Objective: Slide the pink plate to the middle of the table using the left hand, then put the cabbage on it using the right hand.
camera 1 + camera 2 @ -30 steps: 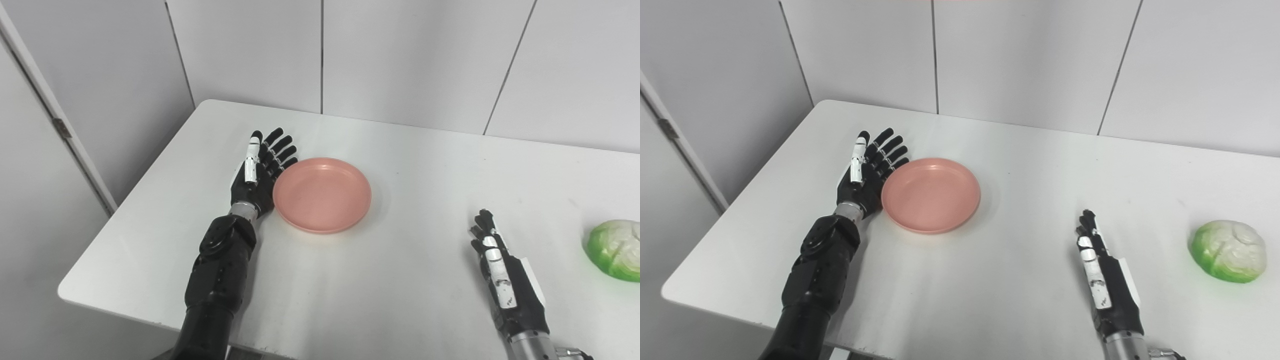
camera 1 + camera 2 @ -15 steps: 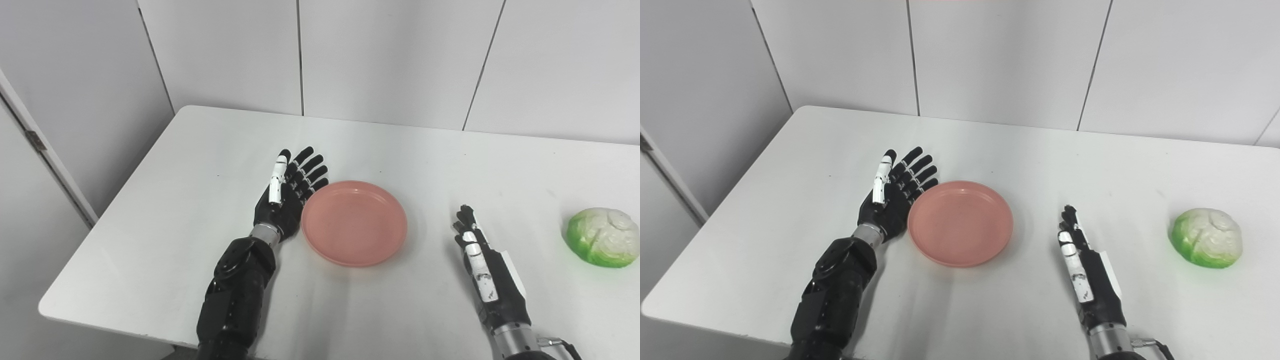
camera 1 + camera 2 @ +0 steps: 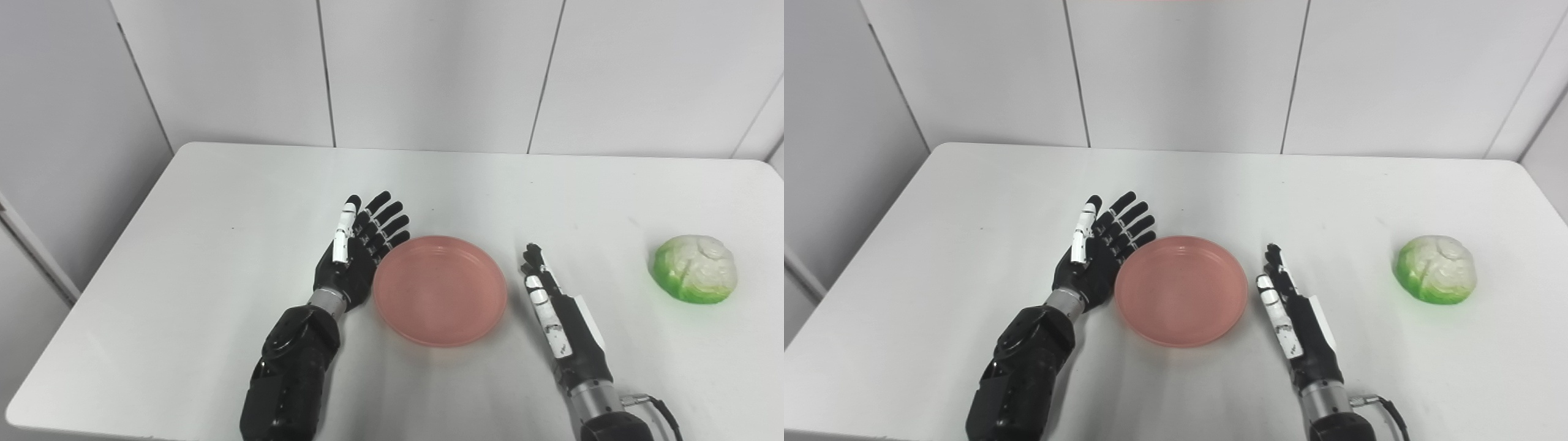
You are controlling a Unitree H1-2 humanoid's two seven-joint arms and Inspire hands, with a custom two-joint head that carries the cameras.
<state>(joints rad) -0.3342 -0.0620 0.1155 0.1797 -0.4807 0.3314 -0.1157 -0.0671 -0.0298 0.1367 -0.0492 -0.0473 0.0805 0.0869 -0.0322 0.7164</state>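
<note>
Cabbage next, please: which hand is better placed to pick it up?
The right hand: open, between the pink plate and the cabbage. The left hand sits against the plate's left side.

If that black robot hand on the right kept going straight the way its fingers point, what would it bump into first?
Probably nothing. The right hand points toward the far edge of the white table, passing between the round pink plastic plate and the green-and-white cabbage. That strip looks bare, though depth is hard to judge.

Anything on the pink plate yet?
No. The pink plate shows only its bare inside. The cabbage sits apart on the table, to the right. What lies under the plate is hidden.
</note>
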